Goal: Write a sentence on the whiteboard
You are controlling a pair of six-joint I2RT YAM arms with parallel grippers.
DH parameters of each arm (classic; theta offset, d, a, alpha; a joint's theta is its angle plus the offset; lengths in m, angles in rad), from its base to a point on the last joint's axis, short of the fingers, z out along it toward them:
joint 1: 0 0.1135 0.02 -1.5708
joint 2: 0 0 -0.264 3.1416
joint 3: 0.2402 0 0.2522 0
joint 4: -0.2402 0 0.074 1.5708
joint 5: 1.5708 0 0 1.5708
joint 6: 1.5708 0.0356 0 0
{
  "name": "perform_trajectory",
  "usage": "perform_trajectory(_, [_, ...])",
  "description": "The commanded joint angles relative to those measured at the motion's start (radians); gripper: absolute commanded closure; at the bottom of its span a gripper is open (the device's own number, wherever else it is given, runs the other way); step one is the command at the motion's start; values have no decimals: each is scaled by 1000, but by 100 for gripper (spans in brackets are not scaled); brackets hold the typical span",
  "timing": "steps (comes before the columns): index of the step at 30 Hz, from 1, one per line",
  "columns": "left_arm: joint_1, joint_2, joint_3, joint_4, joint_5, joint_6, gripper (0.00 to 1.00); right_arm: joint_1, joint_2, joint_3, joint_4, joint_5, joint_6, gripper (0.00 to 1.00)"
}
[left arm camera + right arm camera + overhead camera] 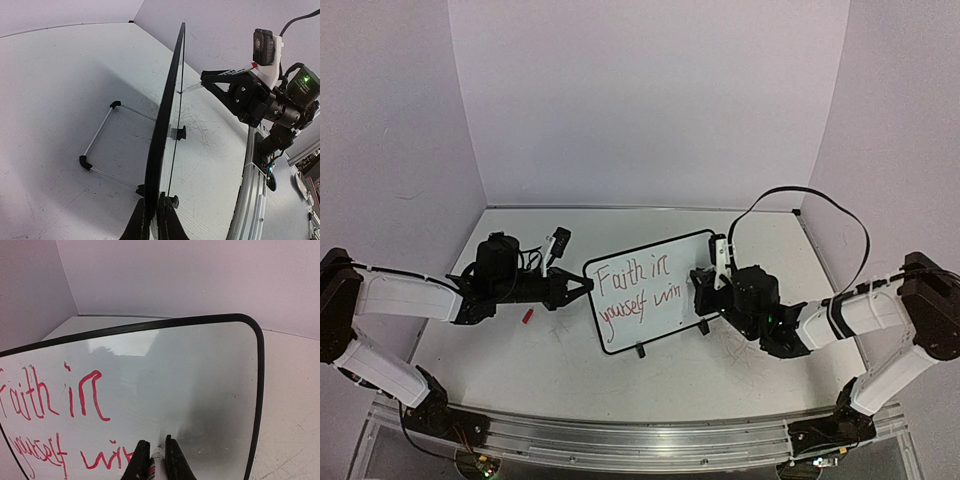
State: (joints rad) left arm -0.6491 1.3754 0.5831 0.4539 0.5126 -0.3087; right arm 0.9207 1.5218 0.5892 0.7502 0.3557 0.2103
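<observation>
The whiteboard (645, 290) stands tilted on its black feet mid-table, with red writing "Faith in yourself win". My left gripper (582, 287) is shut on the board's left edge; in the left wrist view (156, 212) its jaws pinch the black frame (167, 105), seen edge-on. My right gripper (705, 290) is shut on a red marker (154, 467), whose white tip touches the board face (165, 385) just right of the last red letters. The marker also shows in the left wrist view (192, 88), its tip against the board.
A small red cap (528, 316) lies on the table under the left arm. The board's wire stand (102, 150) rests on the table behind it. White walls enclose the back and sides. An aluminium rail (630, 435) runs along the near edge.
</observation>
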Motion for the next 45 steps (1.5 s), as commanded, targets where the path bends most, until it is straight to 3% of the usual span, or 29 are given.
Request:
perform_trajectory(1, [-3,-14,20,-8,-21,49,100,-4,25,42,46,18,-13,100])
perform_trajectory(22, [-3,-13,23,-8,-22,51,100,21,31,12,13,-32,29,100])
perform_trajectory(34, [-3,-19,18,-8,-24,49,100,22,5,-9,-40,124,78,100])
perform_trajectory(45, [-3,-17,20,-8,-24,49,100,36,36,1,-58,28,110,100])
